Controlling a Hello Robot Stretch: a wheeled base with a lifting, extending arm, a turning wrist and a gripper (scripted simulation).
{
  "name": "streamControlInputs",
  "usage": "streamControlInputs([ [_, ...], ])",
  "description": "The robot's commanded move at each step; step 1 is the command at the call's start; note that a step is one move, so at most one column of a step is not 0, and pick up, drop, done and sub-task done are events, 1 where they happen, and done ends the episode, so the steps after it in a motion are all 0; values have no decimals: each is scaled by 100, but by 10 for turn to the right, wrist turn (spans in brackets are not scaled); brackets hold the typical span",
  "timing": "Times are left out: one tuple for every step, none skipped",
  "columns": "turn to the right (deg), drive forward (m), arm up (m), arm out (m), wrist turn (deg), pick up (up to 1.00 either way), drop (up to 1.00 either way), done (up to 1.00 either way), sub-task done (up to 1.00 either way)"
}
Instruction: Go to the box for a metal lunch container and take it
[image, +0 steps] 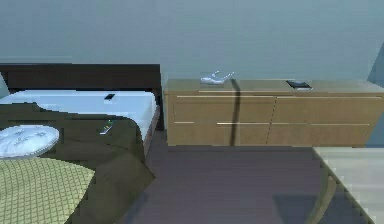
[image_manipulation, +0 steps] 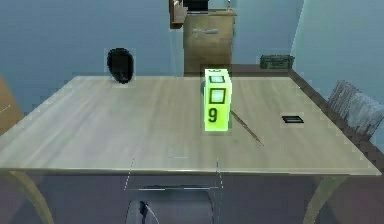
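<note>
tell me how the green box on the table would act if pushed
The green box stands upright, taller than wide, so a push near its top would probably tip it. Its flat, straight sides suggest it is stiff and unlikely to roll. The table looks smooth, so a low push may slide it.

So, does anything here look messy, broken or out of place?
Nothing looks spilled or broken. Only the bed is untidy: its brown cover lies rumpled, with a pillow on top. The green box stands upright on the table.
</note>
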Motion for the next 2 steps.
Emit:
streamControlInputs([
  [0,0,0,0,330,0,0,0,0],
  [0,0,0,0,0,100,0,0,0],
])
